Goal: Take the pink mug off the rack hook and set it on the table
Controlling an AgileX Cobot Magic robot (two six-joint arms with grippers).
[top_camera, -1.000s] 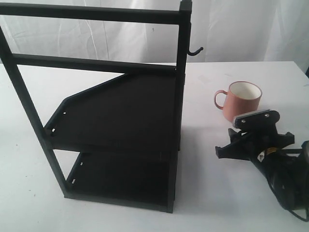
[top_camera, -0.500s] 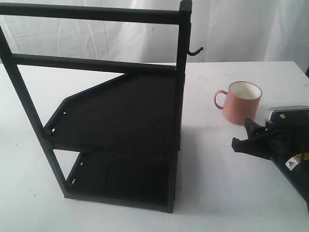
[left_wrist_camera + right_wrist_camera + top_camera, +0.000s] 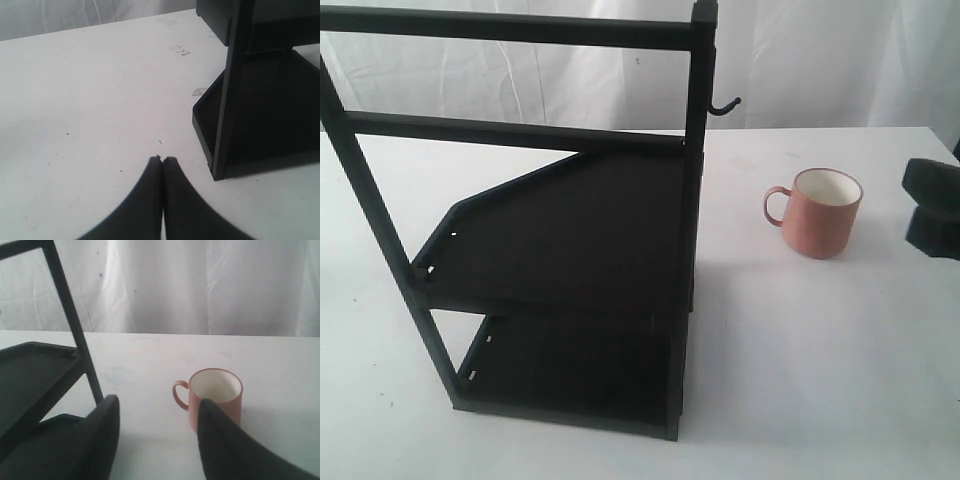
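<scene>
Finding the mug (image 3: 814,214) standing upright on the table (image 3: 800,360), right of centre in the exterior view, rim up, cream inside showing, handle pointing toward the frame's left. Noting it sitting well apart from the hook (image 3: 724,105), which is jutting from the rack (image 3: 570,235) post near the top centre of the frame, higher than the mug and to its left. Seeing the rack's two dark shelves and upright bars filling the left and middle of that view, with its base resting on the table. Catching only a dark, blurred piece of the right arm (image 3: 932,205) at the right edge, near the mug but not touching it.

Seeing, in the right wrist view, the right gripper (image 3: 159,437) holding its jaws partly open and clasping nothing. Finding the mug (image 3: 214,390) standing beyond the fingers (image 3: 107,430), one dark finger overlapping its lower side in the picture. Also showing the rack (image 3: 35,375) to one side.

Seeing, in the left wrist view, the left gripper (image 3: 161,161) pressing its fingertips together with nothing between them, pointing over the table (image 3: 100,100) just beside the rack's (image 3: 260,110) base corner.
</scene>
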